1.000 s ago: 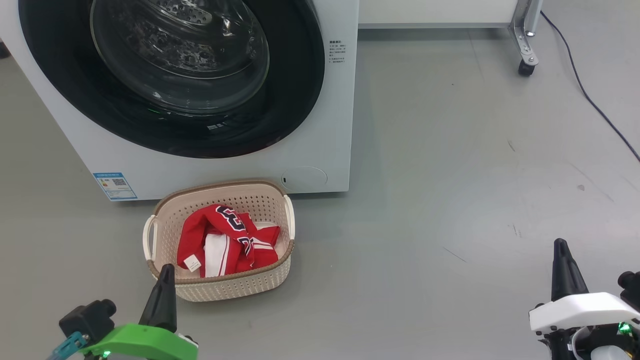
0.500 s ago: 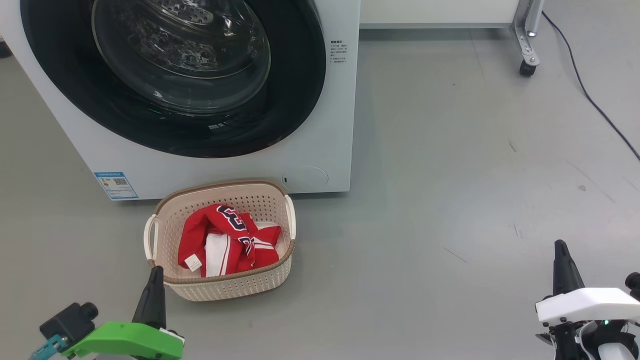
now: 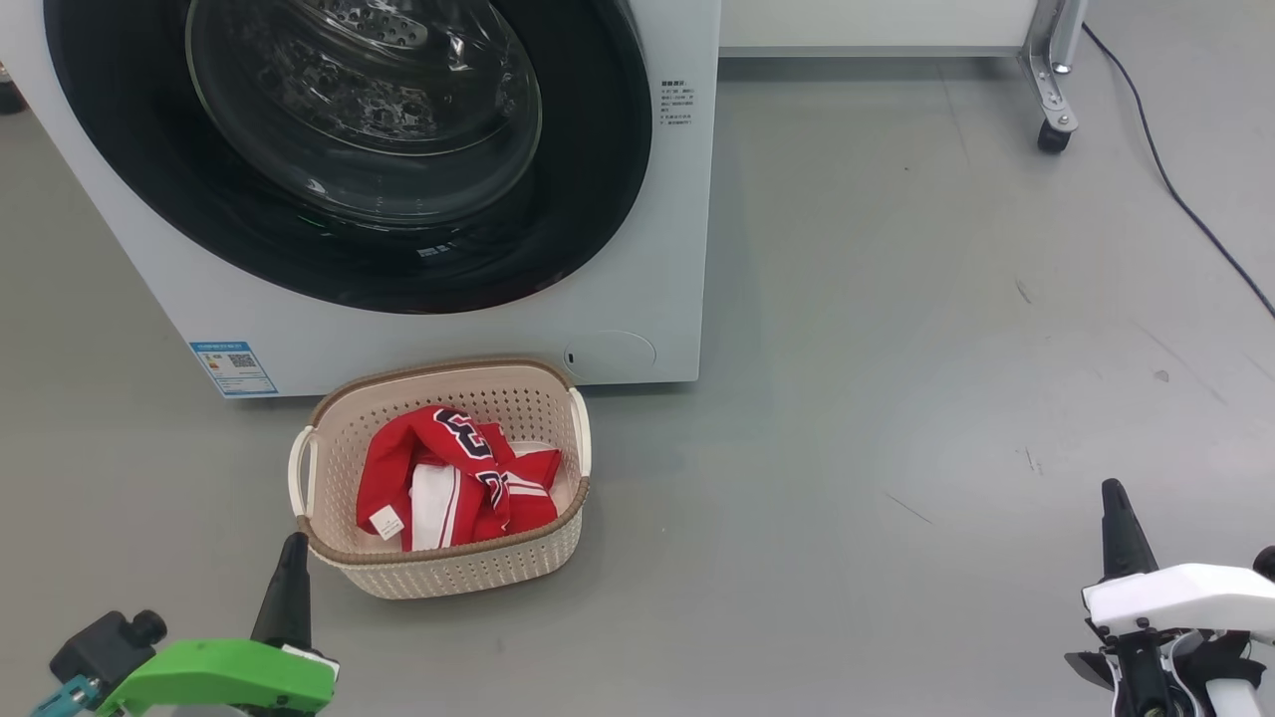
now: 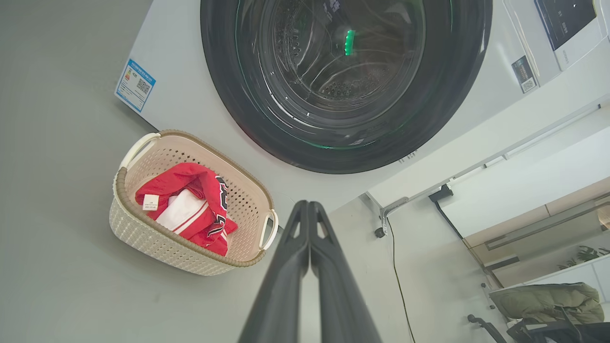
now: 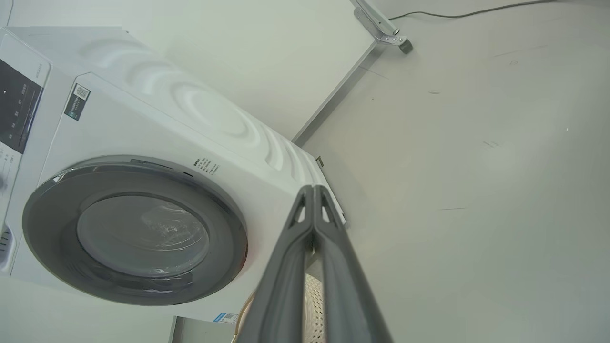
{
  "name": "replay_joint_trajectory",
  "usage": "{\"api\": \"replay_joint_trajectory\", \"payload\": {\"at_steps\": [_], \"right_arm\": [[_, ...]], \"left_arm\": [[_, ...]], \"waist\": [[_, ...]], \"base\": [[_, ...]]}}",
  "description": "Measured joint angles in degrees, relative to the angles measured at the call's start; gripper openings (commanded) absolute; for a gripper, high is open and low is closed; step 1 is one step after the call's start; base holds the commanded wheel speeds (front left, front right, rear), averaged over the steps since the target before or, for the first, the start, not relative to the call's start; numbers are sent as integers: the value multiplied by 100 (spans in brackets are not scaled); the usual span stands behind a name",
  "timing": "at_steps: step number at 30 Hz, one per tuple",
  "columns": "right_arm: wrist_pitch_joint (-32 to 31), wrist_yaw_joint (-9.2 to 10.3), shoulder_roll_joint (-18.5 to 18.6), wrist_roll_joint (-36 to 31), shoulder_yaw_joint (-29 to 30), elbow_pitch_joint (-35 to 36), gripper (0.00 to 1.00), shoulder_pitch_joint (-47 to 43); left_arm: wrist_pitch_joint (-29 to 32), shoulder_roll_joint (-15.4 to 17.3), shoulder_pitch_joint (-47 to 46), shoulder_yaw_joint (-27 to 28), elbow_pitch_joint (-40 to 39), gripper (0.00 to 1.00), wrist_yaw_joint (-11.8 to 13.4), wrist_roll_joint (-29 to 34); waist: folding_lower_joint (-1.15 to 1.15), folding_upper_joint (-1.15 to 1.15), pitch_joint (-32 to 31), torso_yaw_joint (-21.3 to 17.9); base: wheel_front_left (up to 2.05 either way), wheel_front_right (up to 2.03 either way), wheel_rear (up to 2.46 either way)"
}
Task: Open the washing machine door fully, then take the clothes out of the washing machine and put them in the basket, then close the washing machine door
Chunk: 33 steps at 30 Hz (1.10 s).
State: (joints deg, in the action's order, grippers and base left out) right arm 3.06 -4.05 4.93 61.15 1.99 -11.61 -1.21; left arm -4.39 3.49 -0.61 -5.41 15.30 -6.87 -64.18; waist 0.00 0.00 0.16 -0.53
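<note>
Washing machine door (image 3: 369, 119): lies shut, flush with the front of the washing machine (image 3: 398, 344). Shows a wide glossy black rim around a bulging clear glass bowl, with steel drum perforations dimly visible behind the glass.

Basket (image 3: 448, 573): stands on the grey floor (image 3: 896, 398) just in front of the washing machine, below the door's lower edge and to the right of a small blue label (image 3: 231, 368). Holds the clothes (image 3: 448, 478), a crumpled bright red jersey with white panels, dark numerals and a small white tag (image 3: 382, 522) facing up. Keeps all of the fabric inside the brown rim band.

Left pincer (image 3: 294, 546): hovers over the floor just beside the basket's near left corner, tip close to the rim. Closed, dark fingers (image 4: 288, 267) pressed together up to the tips, gripping nothing. Carries a green housing behind the fingers.

Right pincer (image 3: 1113, 495): hangs over bare floor far to the right, well apart from basket and machine. Closed as well, fingers (image 5: 288, 267) meeting at the tips, empty. Carries a white housing.

Farther back on the right: castor (image 3: 1054, 139) of a metal frame, and a dark cable (image 3: 1175, 189) trailing across the floor.
</note>
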Motion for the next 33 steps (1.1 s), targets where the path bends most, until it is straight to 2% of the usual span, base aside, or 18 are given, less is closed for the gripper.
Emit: {"api": "replay_joint_trajectory", "payload": {"at_steps": [33], "right_arm": [[-668,-194,-178,2225,390,-308,0,338]], "left_arm": [[592,21,-126,498,24,0,0,-2153]], "waist": [[0,0,0,39]], "base": [[0,0,0]]}}
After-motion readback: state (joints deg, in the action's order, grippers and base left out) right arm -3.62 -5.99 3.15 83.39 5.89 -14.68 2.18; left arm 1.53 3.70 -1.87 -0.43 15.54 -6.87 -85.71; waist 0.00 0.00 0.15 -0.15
